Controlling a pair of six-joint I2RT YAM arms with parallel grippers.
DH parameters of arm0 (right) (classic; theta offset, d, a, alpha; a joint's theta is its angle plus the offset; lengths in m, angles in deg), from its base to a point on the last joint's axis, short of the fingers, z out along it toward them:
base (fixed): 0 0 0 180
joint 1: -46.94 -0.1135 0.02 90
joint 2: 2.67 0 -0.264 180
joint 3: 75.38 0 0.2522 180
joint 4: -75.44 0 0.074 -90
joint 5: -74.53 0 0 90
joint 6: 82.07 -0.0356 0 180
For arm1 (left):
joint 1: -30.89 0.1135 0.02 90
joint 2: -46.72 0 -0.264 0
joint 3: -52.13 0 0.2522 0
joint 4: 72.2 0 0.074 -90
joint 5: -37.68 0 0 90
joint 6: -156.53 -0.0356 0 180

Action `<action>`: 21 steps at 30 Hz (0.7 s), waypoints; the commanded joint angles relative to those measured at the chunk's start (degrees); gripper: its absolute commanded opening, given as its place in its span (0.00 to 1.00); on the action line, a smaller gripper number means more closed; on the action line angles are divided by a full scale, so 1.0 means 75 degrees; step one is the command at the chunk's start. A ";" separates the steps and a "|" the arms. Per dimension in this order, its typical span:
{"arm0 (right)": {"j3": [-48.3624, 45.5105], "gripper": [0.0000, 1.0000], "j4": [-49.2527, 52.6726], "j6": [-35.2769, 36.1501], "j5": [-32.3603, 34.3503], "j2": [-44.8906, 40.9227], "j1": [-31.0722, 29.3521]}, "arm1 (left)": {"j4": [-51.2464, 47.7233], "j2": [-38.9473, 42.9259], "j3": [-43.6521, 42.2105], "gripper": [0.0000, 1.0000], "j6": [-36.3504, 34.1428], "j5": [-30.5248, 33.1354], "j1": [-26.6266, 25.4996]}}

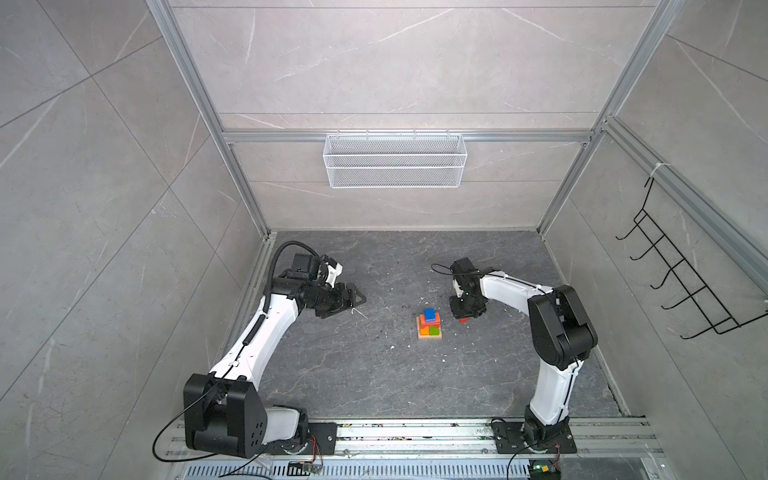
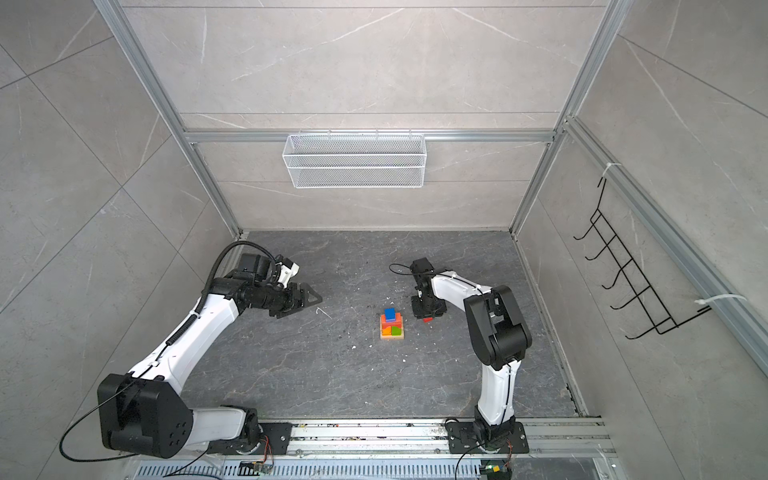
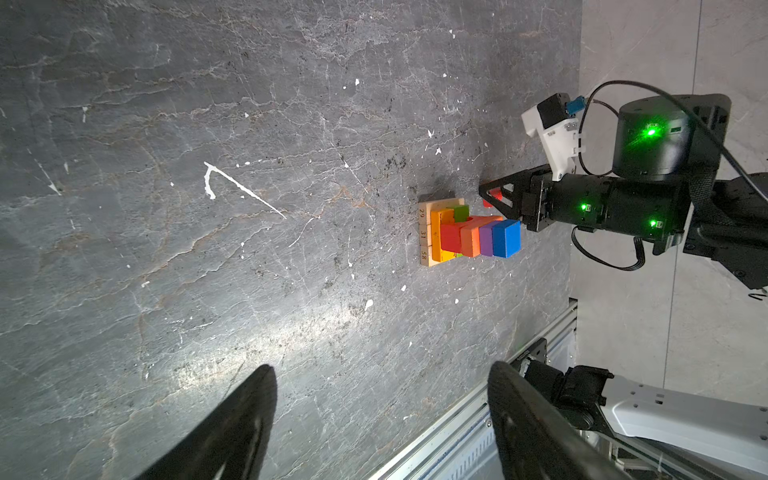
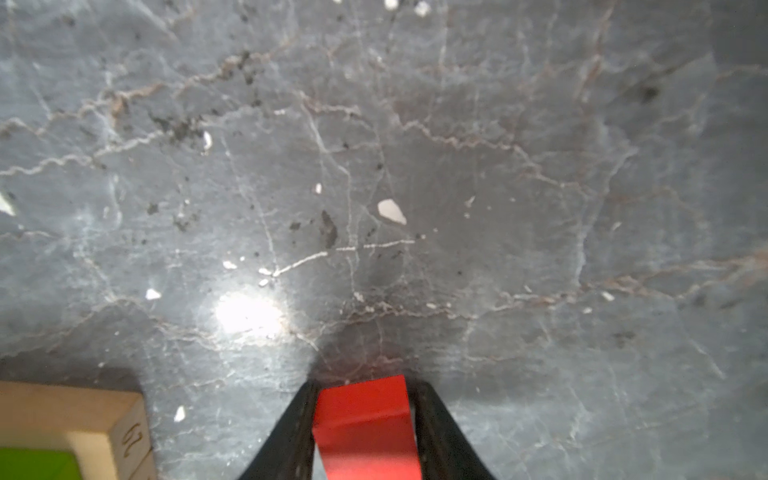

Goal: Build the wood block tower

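Note:
The tower point(image 1: 429, 326) point(image 2: 392, 325) stands mid-floor in both top views: tan base, orange and green layer, red and orange above, a blue cube point(image 3: 506, 237) on top. Just to its right, my right gripper point(image 1: 462, 316) point(image 4: 363, 384) points down at the floor, shut on a red block point(image 4: 365, 428) point(image 1: 464, 320) that lies low by the floor. The left wrist view shows that red block point(image 3: 494, 194) between the right gripper's fingers. Far to the left of the tower, my left gripper point(image 1: 360, 298) point(image 3: 381, 368) hangs open with nothing between its fingers.
A white wire basket point(image 1: 395, 160) hangs on the back wall and a black hook rack point(image 1: 685, 282) on the right wall. An aluminium rail point(image 1: 415, 436) runs along the front edge. The dark stone floor point(image 1: 374, 374) carries white flecks.

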State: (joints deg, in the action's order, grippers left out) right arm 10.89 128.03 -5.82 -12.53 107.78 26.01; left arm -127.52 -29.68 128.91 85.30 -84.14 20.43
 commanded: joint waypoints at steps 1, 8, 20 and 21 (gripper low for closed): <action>-0.0414 0.09 0.0152 -0.0961 0.0155 -0.0051 0.0063 | -0.0049 0.0018 0.0058 0.82 -0.0229 -0.0115 0.0033; -0.1030 0.14 -0.0119 -0.1880 0.0097 -0.0381 0.0036 | -0.0037 0.0003 0.0069 0.82 -0.0234 -0.0110 0.0027; -0.0895 0.28 0.0050 -0.1381 -0.0078 -0.0440 0.0037 | -0.0043 0.0002 0.0069 0.82 -0.0230 -0.0118 0.0025; -0.0879 0.27 0.0072 -0.1334 -0.0073 -0.0416 0.0033 | -0.0037 0.0003 0.0078 0.82 -0.0223 -0.0118 0.0024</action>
State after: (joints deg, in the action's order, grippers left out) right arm 5.34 124.99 -17.12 -12.27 103.80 26.08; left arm -127.50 -29.68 128.91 85.30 -84.14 20.43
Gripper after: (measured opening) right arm 0.275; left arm 0.821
